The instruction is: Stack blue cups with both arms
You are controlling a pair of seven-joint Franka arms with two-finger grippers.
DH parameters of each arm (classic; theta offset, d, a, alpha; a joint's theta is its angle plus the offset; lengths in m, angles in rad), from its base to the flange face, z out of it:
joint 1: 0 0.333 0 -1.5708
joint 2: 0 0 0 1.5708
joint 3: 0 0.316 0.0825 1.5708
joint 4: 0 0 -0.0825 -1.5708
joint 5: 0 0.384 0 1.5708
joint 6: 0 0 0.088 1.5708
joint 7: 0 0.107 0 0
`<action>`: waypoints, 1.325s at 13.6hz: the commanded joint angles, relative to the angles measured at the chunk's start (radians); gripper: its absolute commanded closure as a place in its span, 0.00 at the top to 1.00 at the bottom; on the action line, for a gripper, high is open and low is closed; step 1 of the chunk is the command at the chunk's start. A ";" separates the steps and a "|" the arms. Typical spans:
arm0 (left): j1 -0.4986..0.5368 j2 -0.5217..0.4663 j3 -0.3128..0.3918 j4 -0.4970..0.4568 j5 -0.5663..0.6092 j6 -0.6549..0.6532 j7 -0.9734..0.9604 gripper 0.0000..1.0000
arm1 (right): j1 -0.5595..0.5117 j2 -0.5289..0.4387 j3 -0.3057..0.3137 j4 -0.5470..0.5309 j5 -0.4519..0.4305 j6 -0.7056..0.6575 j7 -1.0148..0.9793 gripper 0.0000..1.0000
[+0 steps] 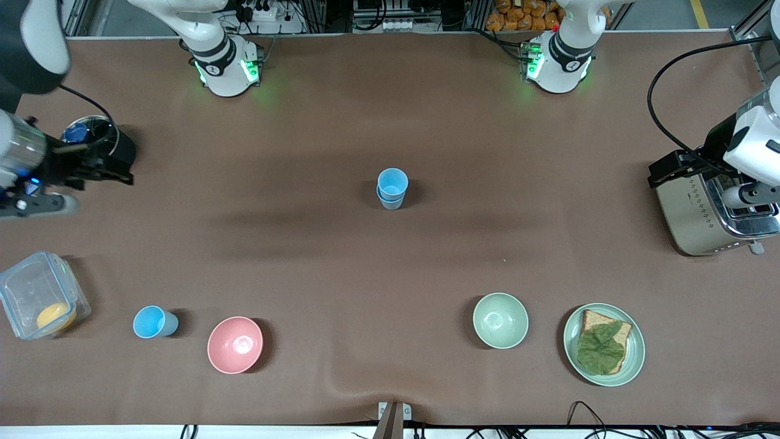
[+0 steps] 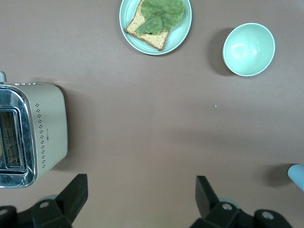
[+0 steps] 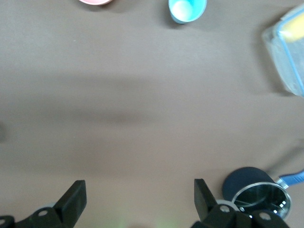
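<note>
2 nested blue cups [image 1: 391,188] upright mid-table, mouths up, axis vertical

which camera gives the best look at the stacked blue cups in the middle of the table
The front view: the stacked blue cups show whole there, one nested in the other. The left wrist view catches only a pale blue sliver at its edge, and the right wrist view shows only the single blue cup.
</note>
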 commanded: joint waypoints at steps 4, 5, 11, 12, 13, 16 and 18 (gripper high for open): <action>0.005 -0.015 0.006 0.000 -0.029 -0.017 0.021 1.00 | 0.053 -0.027 -0.077 0.076 -0.022 -0.054 0.024 1.00; 0.005 -0.015 0.004 0.000 -0.029 -0.017 0.021 1.00 | 0.056 -0.032 -0.089 0.080 -0.022 -0.046 0.023 1.00; 0.005 -0.014 0.006 0.000 -0.029 -0.015 0.026 1.00 | 0.053 -0.036 -0.086 0.082 -0.008 -0.034 0.024 1.00; 0.005 -0.015 0.006 0.000 -0.029 -0.015 0.026 1.00 | 0.051 -0.038 -0.088 0.082 -0.006 -0.043 0.024 1.00; 0.003 -0.014 0.004 0.000 -0.029 -0.017 0.026 1.00 | 0.050 -0.041 -0.088 0.080 -0.006 -0.047 0.024 1.00; 0.003 -0.014 0.004 0.000 -0.029 -0.017 0.026 1.00 | 0.050 -0.039 -0.088 0.074 -0.006 -0.047 0.024 1.00; 0.003 -0.014 0.004 0.000 -0.029 -0.015 0.026 1.00 | 0.050 -0.039 -0.088 0.073 -0.008 -0.047 0.024 1.00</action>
